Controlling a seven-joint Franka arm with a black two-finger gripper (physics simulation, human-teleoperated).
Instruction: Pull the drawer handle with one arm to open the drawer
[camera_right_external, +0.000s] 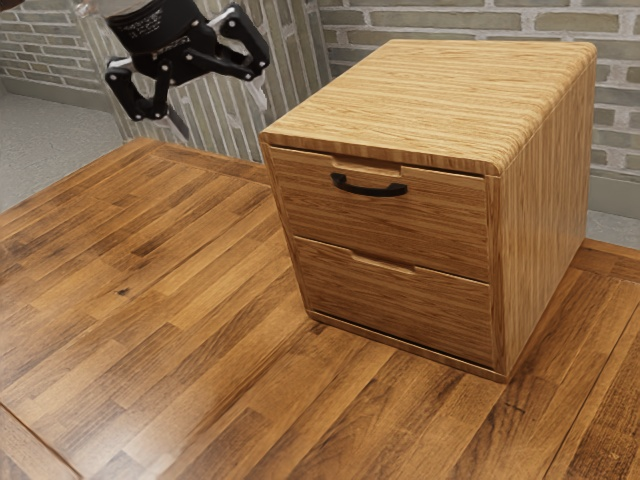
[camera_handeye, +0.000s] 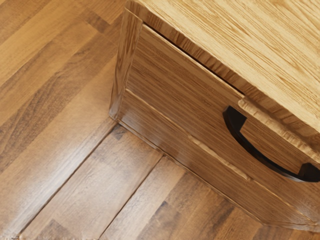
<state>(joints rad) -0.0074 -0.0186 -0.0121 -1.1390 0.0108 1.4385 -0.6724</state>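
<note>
A wooden cabinet (camera_right_external: 450, 110) with two drawers stands on the table at the exterior view's right. Its top drawer (camera_right_external: 400, 215) carries a black curved handle (camera_right_external: 368, 187) and sits flush with the cabinet front. My black gripper (camera_right_external: 215, 110) hangs in the air at the upper left, well above the table and to the left of the cabinet, fingers spread open with nothing between them. In the wrist view the handle (camera_handeye: 260, 150) lies on the drawer front (camera_handeye: 185, 95), some distance from my hand.
The lower drawer (camera_right_external: 395, 295) has no black handle, just a small wooden lip. The wooden plank table (camera_right_external: 150, 320) stretches wide in front of and left of the cabinet. A brick wall (camera_right_external: 450, 20) runs behind.
</note>
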